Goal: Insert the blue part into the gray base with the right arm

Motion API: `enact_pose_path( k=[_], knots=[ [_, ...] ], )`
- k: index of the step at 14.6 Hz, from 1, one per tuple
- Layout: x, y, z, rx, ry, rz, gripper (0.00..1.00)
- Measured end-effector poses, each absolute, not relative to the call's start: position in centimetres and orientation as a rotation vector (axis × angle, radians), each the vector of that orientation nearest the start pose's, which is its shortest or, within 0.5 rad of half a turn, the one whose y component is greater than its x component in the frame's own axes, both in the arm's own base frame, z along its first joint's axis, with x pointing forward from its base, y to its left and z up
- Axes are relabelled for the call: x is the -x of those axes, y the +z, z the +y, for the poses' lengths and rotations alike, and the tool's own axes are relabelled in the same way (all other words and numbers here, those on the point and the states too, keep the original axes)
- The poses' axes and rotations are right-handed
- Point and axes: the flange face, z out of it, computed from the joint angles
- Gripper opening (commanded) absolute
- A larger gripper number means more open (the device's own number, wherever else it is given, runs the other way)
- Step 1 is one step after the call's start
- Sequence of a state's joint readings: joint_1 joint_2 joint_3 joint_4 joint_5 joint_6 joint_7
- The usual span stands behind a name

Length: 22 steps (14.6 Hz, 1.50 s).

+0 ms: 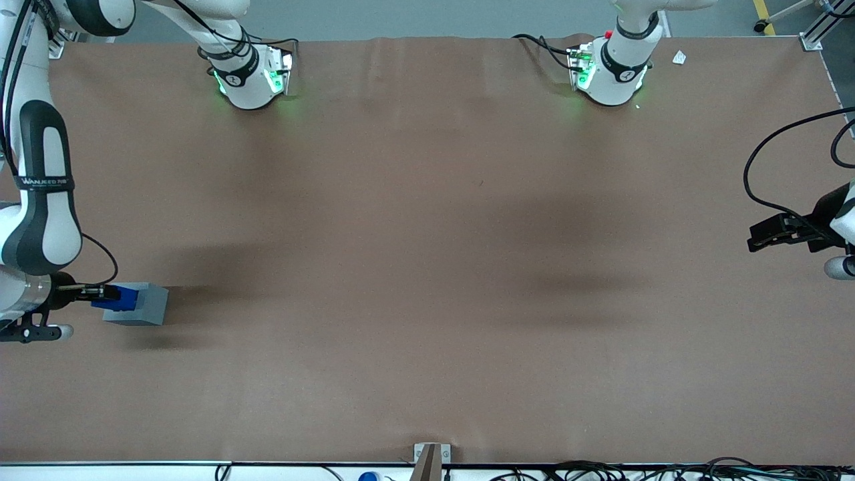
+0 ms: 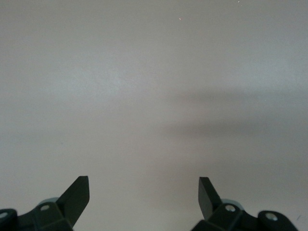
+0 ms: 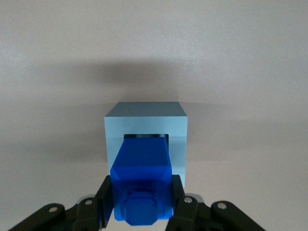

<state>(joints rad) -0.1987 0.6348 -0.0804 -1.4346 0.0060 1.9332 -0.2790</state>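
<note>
The gray base (image 1: 141,305) hangs above the brown table at the working arm's end, near the front camera. My right gripper (image 1: 107,294) is shut on the blue part (image 1: 117,298) and holds it directly over the base. In the right wrist view the blue part (image 3: 142,178) sits clamped between the two black fingers (image 3: 105,197), and its lower end reaches into the square hollow in the top of the gray base (image 3: 145,126). How deep it sits is hidden by the part itself.
The brown table (image 1: 427,254) stretches wide toward the parked arm's end. Two arm bases (image 1: 250,77) stand at the edge farthest from the front camera. A metal bracket (image 1: 431,457) sits at the table's near edge.
</note>
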Motion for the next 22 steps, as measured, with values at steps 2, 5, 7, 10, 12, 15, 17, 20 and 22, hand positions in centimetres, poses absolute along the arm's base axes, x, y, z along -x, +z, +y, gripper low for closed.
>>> enact_pose_path(
  k=[2, 5, 7, 10, 12, 15, 17, 20, 22],
  knots=[
    [-67.9, 30.9, -18.4, 3.138, 0.225, -0.015, 0.0],
    [-68.0, 30.6, -18.4, 3.139, 0.219, -0.016, 0.0],
    [-68.0, 30.5, -18.4, 3.139, 0.22, -0.016, 0.0],
    [-67.9, 30.0, -18.8, 3.138, 0.226, -0.007, 0.01],
    [-67.8, 29.7, -19.1, 3.138, 0.228, -0.001, 0.13],
    [-67.8, 29.3, -19.1, 3.137, 0.232, 0.0, 1.0],
    [-67.9, 29.3, -19.1, 3.137, 0.23, -0.002, 1.0],
    [-68.0, 29.4, -18.5, 3.134, 0.228, -0.014, 1.0],
    [-68.2, 30.3, -17.8, 3.125, 0.244, -0.028, 1.0]
  ],
)
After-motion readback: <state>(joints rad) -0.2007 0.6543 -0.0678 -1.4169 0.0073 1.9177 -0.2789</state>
